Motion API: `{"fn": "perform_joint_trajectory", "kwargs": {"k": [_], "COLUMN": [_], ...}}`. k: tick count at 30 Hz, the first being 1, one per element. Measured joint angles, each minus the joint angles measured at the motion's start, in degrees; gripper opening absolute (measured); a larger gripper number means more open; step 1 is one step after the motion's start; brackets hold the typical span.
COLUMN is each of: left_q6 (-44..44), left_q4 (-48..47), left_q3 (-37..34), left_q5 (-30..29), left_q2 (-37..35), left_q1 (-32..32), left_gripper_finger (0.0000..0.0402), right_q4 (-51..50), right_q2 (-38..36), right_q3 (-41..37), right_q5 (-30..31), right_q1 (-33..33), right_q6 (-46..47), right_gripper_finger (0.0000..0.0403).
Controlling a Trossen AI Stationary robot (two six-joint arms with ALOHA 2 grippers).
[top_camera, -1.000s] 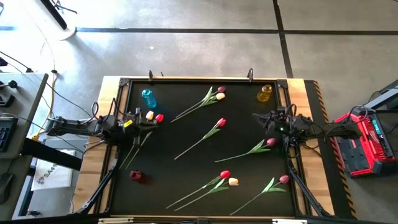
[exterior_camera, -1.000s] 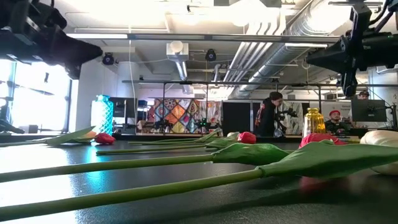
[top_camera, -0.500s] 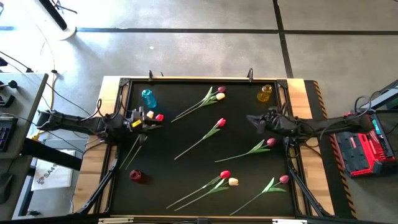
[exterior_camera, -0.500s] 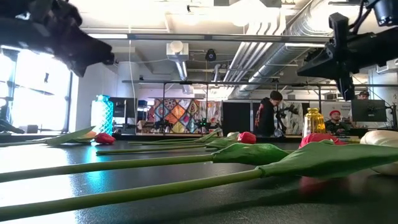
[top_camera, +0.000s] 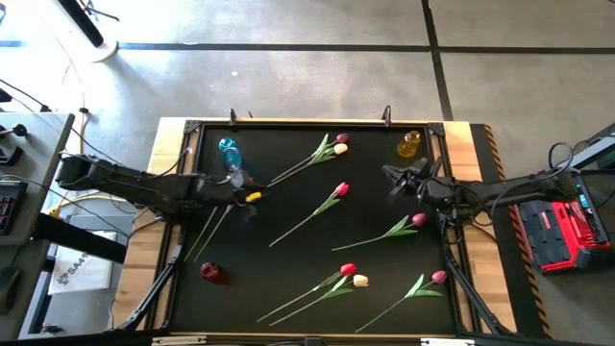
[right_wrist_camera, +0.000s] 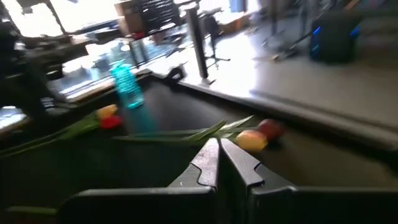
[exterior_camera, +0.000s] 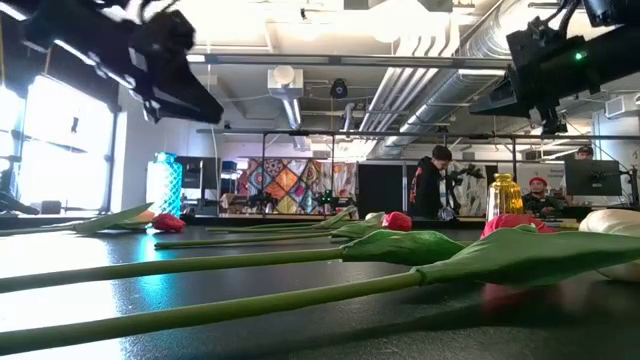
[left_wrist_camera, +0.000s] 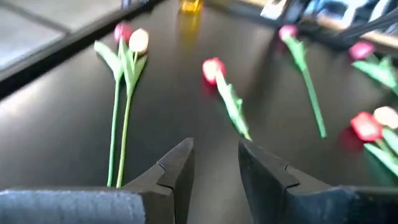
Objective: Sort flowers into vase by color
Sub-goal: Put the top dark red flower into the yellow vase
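Tulips lie flat on the black table (top_camera: 288,288). A pink and cream pair (top_camera: 336,145) is at the far middle, a red one (top_camera: 341,189) at the centre, and a pink one (top_camera: 418,220) at the right. A red and cream pair (top_camera: 354,275) and another pink one (top_camera: 439,277) lie near the front. Beside the blue vase (top_camera: 228,149) lie a yellow and a red head (right_wrist_camera: 107,116), mostly under my left arm in the high view. My left gripper (left_wrist_camera: 214,155) hangs open and empty above the table's left-centre (top_camera: 256,198). My right gripper (right_wrist_camera: 219,155) is shut and empty, in the air near the amber vase (top_camera: 409,144).
A small red vase (top_camera: 210,272) stands near the front left. A raised black frame (top_camera: 197,130) runs along the table's edges. In the low view long stems (exterior_camera: 250,262) cross the foreground. People (exterior_camera: 435,185) stand in the room beyond the far edge.
My left gripper has swung up and toward the table's middle, passing over the yellow and red heads by the blue vase. My right gripper has risen a little, edged toward the table's middle and rolled. No flower has moved.
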Motion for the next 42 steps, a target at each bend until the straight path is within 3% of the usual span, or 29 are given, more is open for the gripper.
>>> {"fn": "perform_joint_trajectory", "kwargs": {"k": [4,7,12,16,19,22,31,42], "left_q6": [-0.4,2.2,6.7,7.9,8.1,9.8,8.0,13.5], "left_q4": [-7.3,-12.3,-19.6,-21.8,-23.7,-24.3,-20.9,-21.7], "left_q3": [7.8,15.1,26.9,33.3,37.3,40.6,48.3,52.3], "left_q5": [2.2,7.8,15.2,16.8,19.2,22.3,21.4,23.6], "left_q2": [7.4,11.5,15.9,18.5,22.0,27.8,46.9,58.1], "left_q1": [3.7,7.6,12.9,15.9,18.7,21.8,28.3,32.3], "left_gripper_finger": [0.0114,0.0114,0.0114,0.0114,0.0114,0.0114,0.0114,0.0114], "right_q4": [-0.1,-3.6,-23.6,-39.5,-45.9,-47.7,-48.3,-49.8], "right_q2": [0.0,-0.1,0.0,0.4,0.7,0.8,1.9,5.1], "right_q3": [2.4,5.7,15.6,21.8,24.5,25.6,25.6,25.5], "right_q5": [4.9,3.8,-1.0,-7.4,-13.1,-15.4,-16.4,-16.9], "right_q1": [-0.4,-1.7,-3.9,-4.2,-4.2,-4.2,-4.5,-4.5], "right_q6": [-2.0,-0.3,15.7,32.3,38.8,37.8,28.8,29.6], "right_gripper_finger": [0.0000,0.0000,0.0000,0.0000,0.0000,0.0000,0.0000,0.0019]}}
